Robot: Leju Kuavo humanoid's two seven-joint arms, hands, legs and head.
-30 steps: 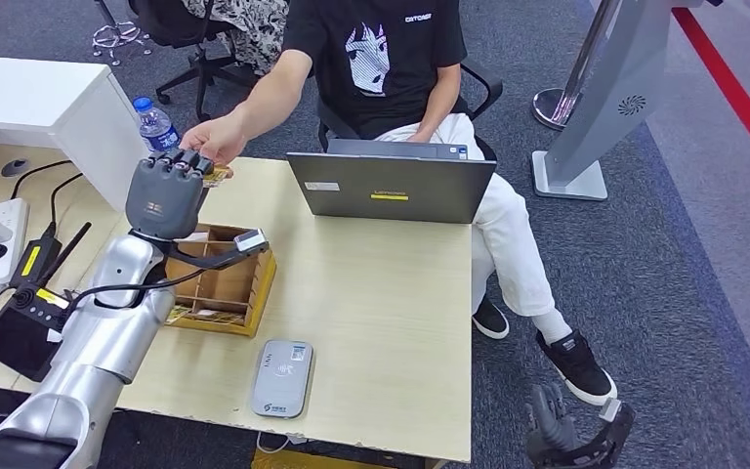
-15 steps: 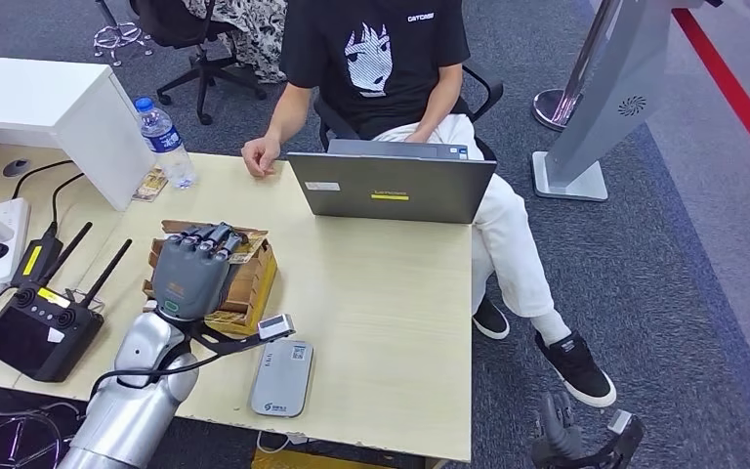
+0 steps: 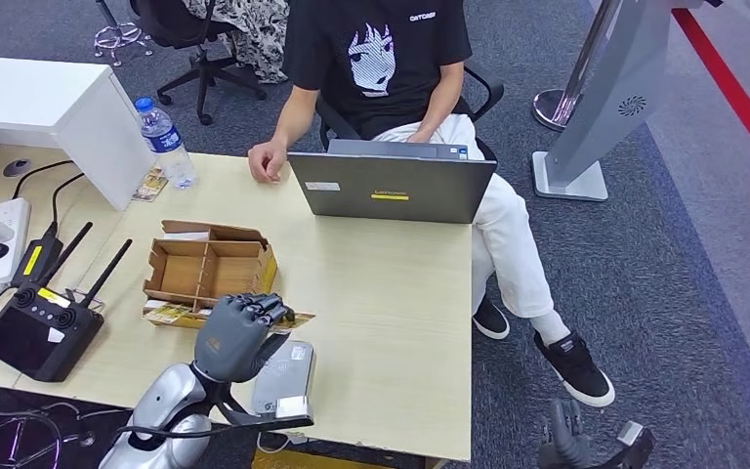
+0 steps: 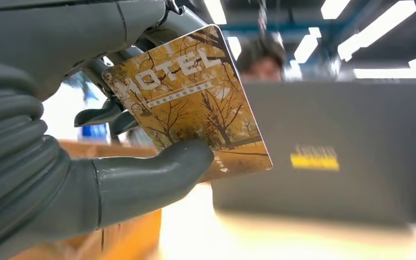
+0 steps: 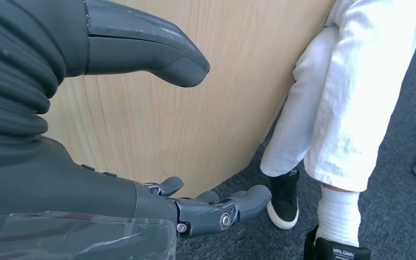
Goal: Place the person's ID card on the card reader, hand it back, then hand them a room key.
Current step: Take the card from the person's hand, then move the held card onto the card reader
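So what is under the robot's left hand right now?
The left hand holds a yellow hotel card just above the grey card reader on the table. The hand covers a bit of the reader's far end, so that part cannot be seen.

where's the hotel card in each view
Head view: the hotel card sticks out from the left hand, above the card reader.
Left wrist view: the card is mid-frame, pinched under the thumb.
Right wrist view: not in it.
Shared landmark: the grey laptop with its yellow sticker, blurred behind the card in the left wrist view.
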